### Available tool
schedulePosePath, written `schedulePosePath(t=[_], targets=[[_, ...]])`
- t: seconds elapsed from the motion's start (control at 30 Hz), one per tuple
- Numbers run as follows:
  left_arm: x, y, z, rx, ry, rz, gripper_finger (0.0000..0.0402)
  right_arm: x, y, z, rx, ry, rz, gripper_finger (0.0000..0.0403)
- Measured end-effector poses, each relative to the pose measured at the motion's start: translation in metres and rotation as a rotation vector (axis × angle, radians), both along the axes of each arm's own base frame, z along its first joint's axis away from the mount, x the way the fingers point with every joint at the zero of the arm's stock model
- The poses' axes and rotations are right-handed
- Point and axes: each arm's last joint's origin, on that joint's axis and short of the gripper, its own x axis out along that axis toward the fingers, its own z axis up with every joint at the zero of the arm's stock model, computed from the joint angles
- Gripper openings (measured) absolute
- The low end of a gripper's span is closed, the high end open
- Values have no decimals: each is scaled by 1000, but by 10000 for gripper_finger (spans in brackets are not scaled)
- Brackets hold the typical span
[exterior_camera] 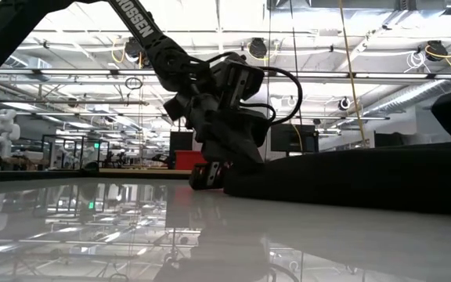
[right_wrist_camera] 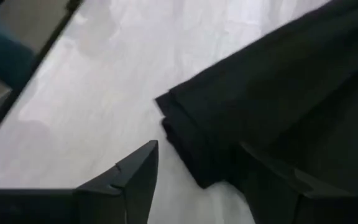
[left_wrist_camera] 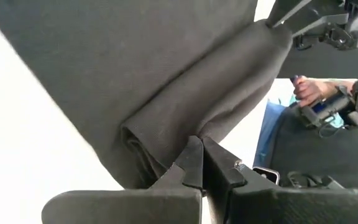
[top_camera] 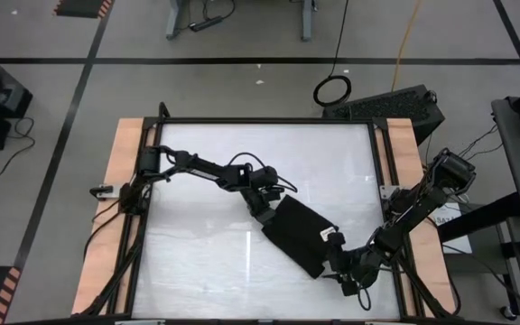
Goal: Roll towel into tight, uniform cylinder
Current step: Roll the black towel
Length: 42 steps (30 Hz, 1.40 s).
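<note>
Towel is lying folded mid-table; left gripper is pinching its rolled corner, visible only at that wrist; right gripper is closing around the opposite corner.

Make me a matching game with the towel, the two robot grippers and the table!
Things:
1. towel
2. left gripper
3. right gripper
4. table

Descriptions:
A. white and shiny
B. fingers open, at the towel's corner
C. black cloth, lying on the table
D. fingers shut, pinching a towel fold

Pairs: 1-C, 2-D, 3-B, 4-A
</note>
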Motion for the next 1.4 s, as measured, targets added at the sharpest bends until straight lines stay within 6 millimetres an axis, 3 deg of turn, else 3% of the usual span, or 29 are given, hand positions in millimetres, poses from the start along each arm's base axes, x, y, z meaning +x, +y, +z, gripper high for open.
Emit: schedulePosePath(t=[0.2,0.5,0.73,1.07,1.23,1.4], targets=[[-1,0,-1,17,25,16,1,2,-2,1,9,-43,-103,147],[-1,1,-2,35,29,29,1,1,-3,-1,140,6,-218,10],[-1,-6,-3,66,5,0,29,-4,-8,-7,337,30,-394,3],[0,-29,13,162,-140,-103,149,-18,-24,-22,646,35,-530,1],[-2,-29,46,333,-290,-122,180,-23,-32,-25,747,2,-559,1],[-11,-30,70,477,-356,-147,182,-27,-38,-25,841,-28,-580,1]])
